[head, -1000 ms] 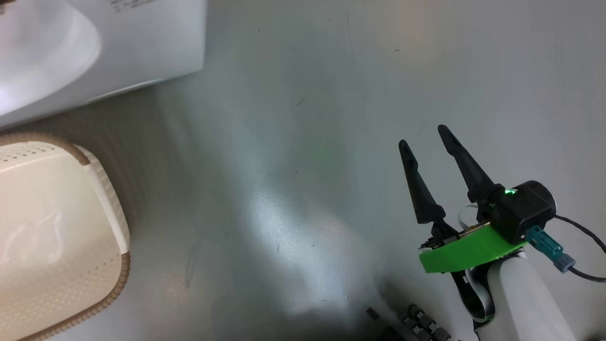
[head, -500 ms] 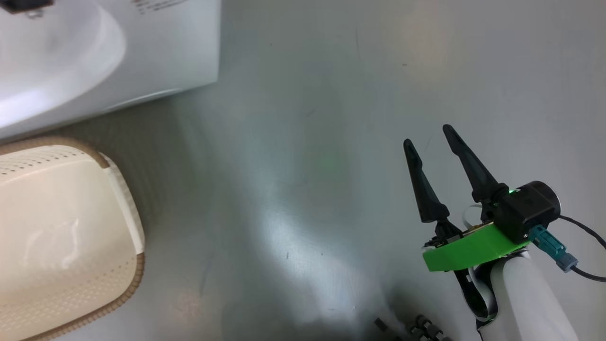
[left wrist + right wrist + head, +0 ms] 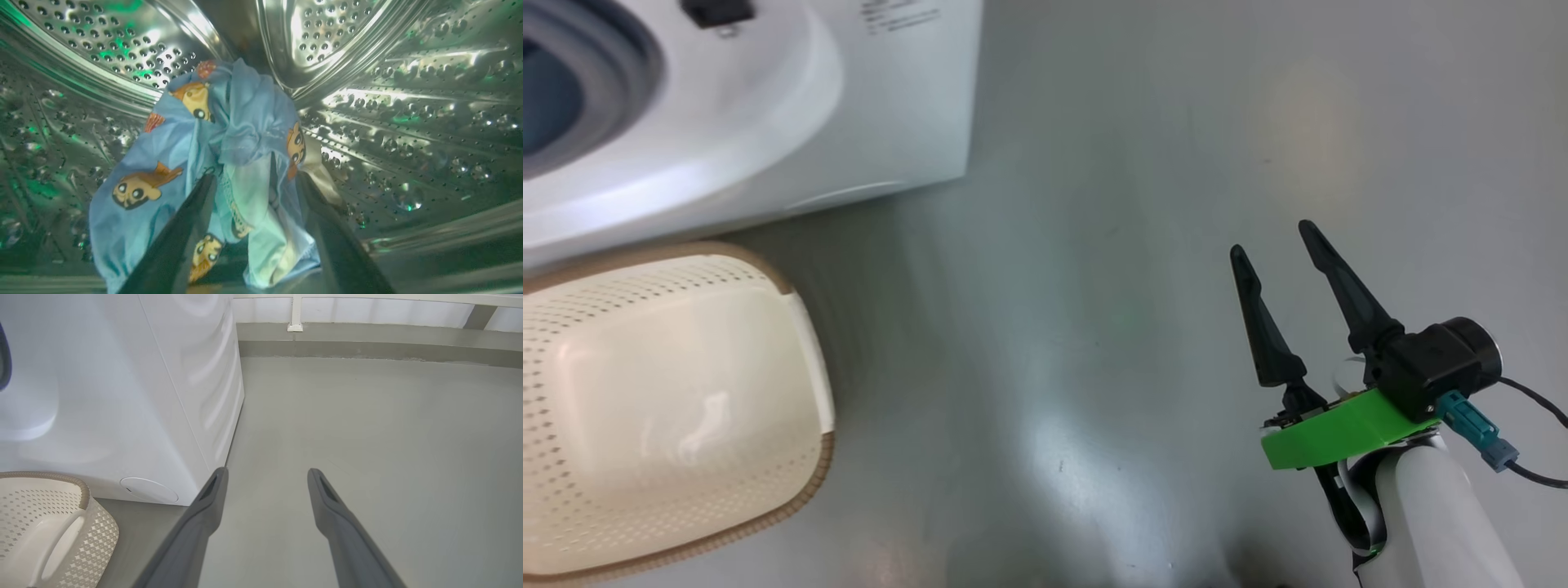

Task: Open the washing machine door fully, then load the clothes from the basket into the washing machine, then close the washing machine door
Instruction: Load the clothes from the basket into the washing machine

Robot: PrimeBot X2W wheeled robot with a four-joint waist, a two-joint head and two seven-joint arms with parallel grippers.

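The grey floor [image 3: 1111, 245] took the biggest part of the head view, smooth and with pale reflections of light. The washing machine [image 3: 874, 98] stood on it at the upper left of that view, a white box, and a part of its grey rubber ring [image 3: 629, 57] showed around the dark opening. In the right wrist view the white side of the machine [image 3: 135, 400] rose at the left, with a low wall far behind it. The left wrist view looked into the steel drum [image 3: 388, 122], whose perforated wall shone with white and green light.

The basket [image 3: 645, 282] stood on the floor just in front of the machine, near its lower edge, at the left of the head view. Its cream perforated sides, brown woven rim and smooth pale bottom were visible. In the right wrist view its corner with one loop handle [image 3: 53, 543] showed at the lower left.

The clothes [image 3: 179, 134] were inside the drum: a light blue cloth with orange cartoon figures lay in a crumpled heap on the drum wall.

The left pincer [image 3: 256, 176] was inside the drum with its two dark fingers spread apart. The blue cloth showed between and beyond them; I cannot tell if it touched them.

The right pincer [image 3: 1272, 237] hovered over the bare floor, well apart from the machine and the basket. Its fingers [image 3: 208, 498] stood wide apart and held nothing.
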